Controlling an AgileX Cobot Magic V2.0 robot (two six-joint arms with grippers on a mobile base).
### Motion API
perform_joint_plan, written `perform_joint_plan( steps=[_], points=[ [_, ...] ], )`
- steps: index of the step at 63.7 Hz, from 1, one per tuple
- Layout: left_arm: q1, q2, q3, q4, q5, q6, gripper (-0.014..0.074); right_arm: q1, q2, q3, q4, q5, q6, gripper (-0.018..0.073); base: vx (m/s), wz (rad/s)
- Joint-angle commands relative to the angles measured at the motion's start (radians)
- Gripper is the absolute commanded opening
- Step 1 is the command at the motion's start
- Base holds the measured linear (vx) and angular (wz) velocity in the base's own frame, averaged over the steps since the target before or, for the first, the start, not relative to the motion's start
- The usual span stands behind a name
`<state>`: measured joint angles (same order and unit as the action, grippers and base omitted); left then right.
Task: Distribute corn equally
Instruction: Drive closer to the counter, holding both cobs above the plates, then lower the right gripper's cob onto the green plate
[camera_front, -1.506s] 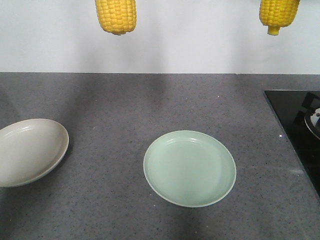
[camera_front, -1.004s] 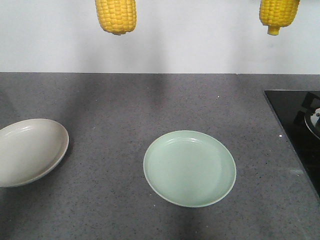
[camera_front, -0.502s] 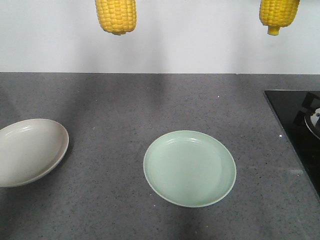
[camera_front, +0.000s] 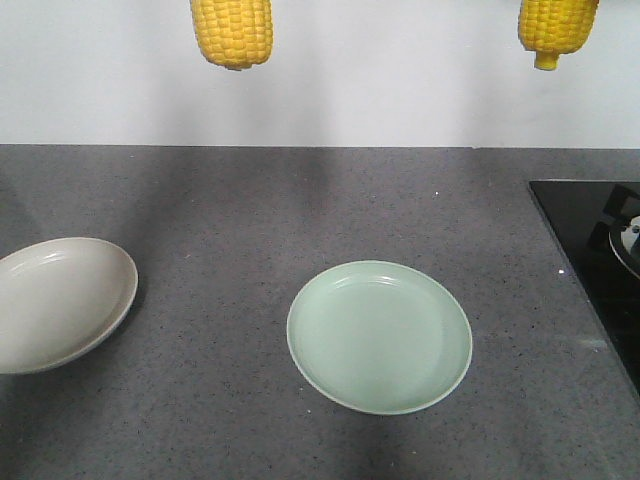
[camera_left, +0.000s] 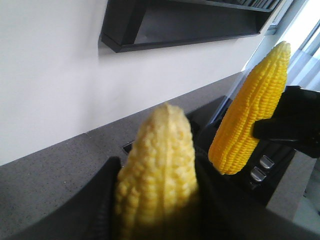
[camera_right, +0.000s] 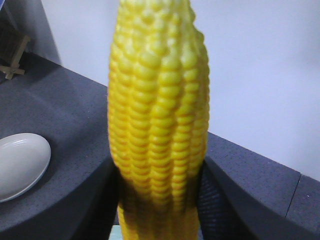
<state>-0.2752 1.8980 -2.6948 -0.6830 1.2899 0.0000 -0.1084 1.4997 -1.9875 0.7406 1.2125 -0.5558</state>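
Two corn cobs hang at the frame's top edge above a grey speckled tabletop (camera_front: 300, 210): one cob (camera_front: 232, 32) upper left, gripped by the left claw (camera_left: 155, 200), another cob (camera_front: 556, 28) upper right, clamped in the right claw (camera_right: 157, 200). Below sit a beige plate (camera_front: 30, 330) and a green plate (camera_front: 440, 380), with no readable writing anywhere.

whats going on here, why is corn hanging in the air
Each arm holds one corn cob up high above the counter. The left claw is shut on a paler cob, and the right claw grips a deeper yellow cob. Below, a green plate and a beige plate sit with nothing in them, so no corn has been placed yet.
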Motion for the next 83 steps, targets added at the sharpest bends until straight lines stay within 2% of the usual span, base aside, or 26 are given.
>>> perform_joint_plan(
  steps=[1,11,20,30,39,47,57,65,83],
  points=[
    [0.000,-0.043,-0.019,-0.036,-0.036,0.000,-0.0006,-0.007,-0.029,-0.027,0.073,-0.033,0.028,-0.0006,0.00,0.00],
    [0.000,-0.045,-0.019,-0.035,-0.036,0.000,-0.0006,-0.004,-0.016,-0.027,0.154,0.077,0.039,-0.0006,0.00,0.00],
    [0.000,-0.045,-0.019,-0.018,-0.036,0.000,-0.0006,0.013,0.004,-0.008,0.190,0.077,0.043,-0.0006,0.00,0.00],
    [0.000,-0.043,-0.019,0.075,-0.036,0.000,-0.0006,0.077,0.036,0.040,0.181,0.077,0.031,-0.0006,0.00,0.00],
    [0.000,-0.043,-0.006,0.183,-0.036,0.000,-0.0006,0.148,0.077,0.101,0.146,0.077,0.016,-0.0006,0.00,0.00],
    [0.000,-0.046,0.058,0.257,-0.036,0.000,-0.0006,0.220,0.124,0.162,0.075,0.077,0.008,-0.0006,0.00,0.00],
    [0.000,-0.046,0.205,0.288,-0.036,0.000,-0.0006,0.295,0.180,0.249,-0.019,0.077,0.009,-0.0006,0.00,0.00],
    [0.001,-0.046,0.328,0.316,-0.036,0.008,-0.0006,0.334,0.216,0.312,-0.047,0.077,0.009,-0.0006,0.00,0.00],
    [0.001,-0.074,0.557,0.484,-0.036,0.008,-0.0006,0.382,0.258,0.409,-0.145,0.077,0.013,-0.0006,0.00,0.00]
  ],
)
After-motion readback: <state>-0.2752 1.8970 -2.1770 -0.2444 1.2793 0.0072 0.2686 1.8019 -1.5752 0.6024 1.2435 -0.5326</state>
